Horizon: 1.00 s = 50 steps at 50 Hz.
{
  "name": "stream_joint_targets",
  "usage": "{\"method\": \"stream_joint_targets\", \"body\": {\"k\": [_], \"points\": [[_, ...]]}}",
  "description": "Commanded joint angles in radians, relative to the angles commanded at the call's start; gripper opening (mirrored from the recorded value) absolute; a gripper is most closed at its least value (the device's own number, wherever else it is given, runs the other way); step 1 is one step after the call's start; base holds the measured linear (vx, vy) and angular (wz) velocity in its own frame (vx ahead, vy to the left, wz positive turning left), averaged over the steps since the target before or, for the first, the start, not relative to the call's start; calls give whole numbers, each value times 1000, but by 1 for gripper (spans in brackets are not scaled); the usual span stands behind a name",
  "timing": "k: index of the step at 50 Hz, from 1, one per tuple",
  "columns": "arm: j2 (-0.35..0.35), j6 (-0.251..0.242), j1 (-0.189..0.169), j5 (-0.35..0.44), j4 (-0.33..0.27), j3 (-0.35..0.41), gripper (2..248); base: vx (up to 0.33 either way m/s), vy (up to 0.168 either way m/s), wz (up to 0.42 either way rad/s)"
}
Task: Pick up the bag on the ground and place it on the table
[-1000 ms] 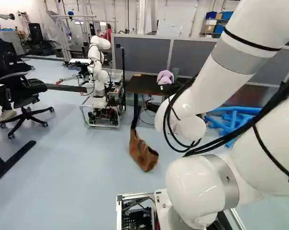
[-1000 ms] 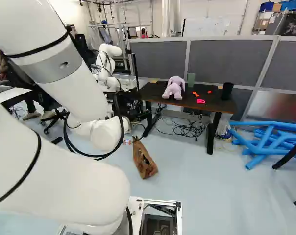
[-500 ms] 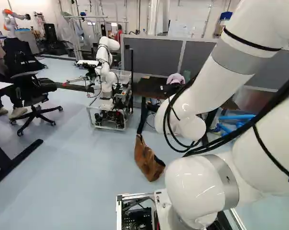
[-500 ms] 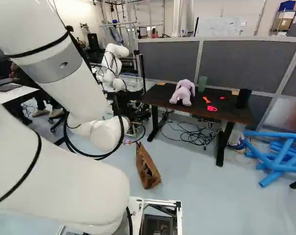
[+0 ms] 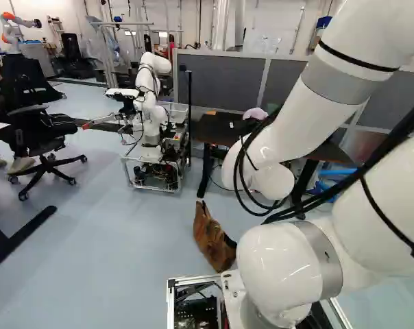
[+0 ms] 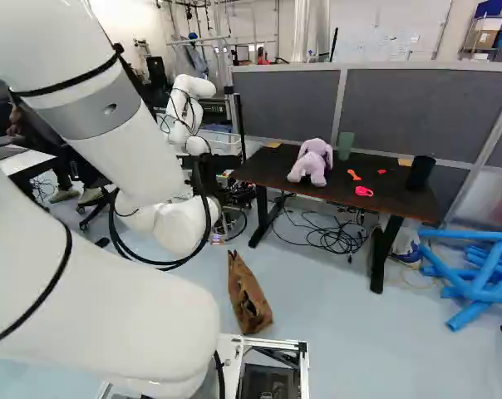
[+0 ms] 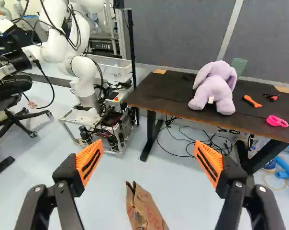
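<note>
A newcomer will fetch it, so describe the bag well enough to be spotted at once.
Find the dark table with the purple plush toy, then look down at the pale floor in front. Near the robot's base is the creased bag, tapering at one end. Its brown colour sets it apart from black cables and blue tubes.

A robotics lab, with a white jointed robot arm on a wheeled metal-framed base beside grey fabric partition panels.

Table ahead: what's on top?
On the table: plush toy, green container, black container, orange item, pink item, red-and-black item, tan patches. Whatever's directly behind the toy is hidden.
</note>
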Motion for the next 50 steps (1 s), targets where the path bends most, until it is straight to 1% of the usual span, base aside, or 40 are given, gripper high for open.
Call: {"method": "stream_joint_targets", "body": {"k": [9, 21, 50], "points": [[-18, 0, 0, -4, 0, -16, 247, 0, 0, 0], [-59, 0, 0, -31, 0, -50, 247, 0, 0, 0], [-264, 0, 4, -143, 0, -170, 247, 0, 0, 0]]}}
